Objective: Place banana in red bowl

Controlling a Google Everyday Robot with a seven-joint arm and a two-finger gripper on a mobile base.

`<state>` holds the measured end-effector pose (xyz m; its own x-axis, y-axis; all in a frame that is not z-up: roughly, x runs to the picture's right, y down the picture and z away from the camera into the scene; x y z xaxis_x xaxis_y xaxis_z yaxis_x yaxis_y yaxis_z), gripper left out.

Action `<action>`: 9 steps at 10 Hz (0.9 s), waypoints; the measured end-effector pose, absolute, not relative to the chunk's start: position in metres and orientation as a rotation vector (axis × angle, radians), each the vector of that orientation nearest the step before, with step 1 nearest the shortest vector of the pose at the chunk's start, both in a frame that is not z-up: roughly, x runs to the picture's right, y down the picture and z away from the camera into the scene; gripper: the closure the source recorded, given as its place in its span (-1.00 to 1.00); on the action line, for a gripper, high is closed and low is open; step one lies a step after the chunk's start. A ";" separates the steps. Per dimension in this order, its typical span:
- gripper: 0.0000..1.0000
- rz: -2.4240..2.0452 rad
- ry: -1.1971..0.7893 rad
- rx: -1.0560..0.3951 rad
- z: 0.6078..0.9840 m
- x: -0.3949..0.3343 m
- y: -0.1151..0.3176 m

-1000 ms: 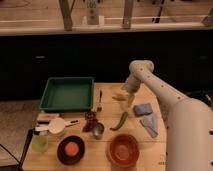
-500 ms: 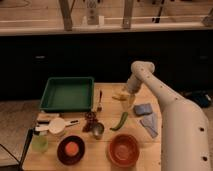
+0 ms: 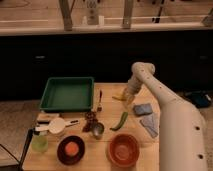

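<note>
Banana (image 3: 118,97), right of frame centre, is partly hidden by the pincer (image 3: 127,100), whose grip cannot be told; red bowl (image 3: 124,150) is seen lower down, well apart.

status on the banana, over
Gripper down at small pale-yellow curved banana. Banana not in round orange-red bowl. Green chili pepper lies between them.

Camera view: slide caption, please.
End effector at the banana on the table's far side; red bowl near front edge.
</note>
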<state>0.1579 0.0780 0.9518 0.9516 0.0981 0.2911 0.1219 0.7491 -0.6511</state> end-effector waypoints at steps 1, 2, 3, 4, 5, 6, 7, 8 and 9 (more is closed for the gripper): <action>0.47 -0.020 -0.318 -0.729 0.952 0.158 0.079; 0.68 -0.029 -0.317 -0.729 0.949 0.156 0.078; 0.86 -0.033 -0.315 -0.721 0.945 0.157 0.073; 0.93 -0.039 -0.315 -0.717 0.939 0.159 0.071; 0.94 -0.049 -0.318 -0.707 0.929 0.159 0.063; 0.94 -0.060 -0.319 -0.710 0.920 0.160 0.061; 0.94 -0.078 -0.321 -0.711 0.912 0.158 0.058; 0.94 -0.087 -0.323 -0.710 0.909 0.158 0.058; 0.94 -0.097 -0.325 -0.709 0.905 0.159 0.057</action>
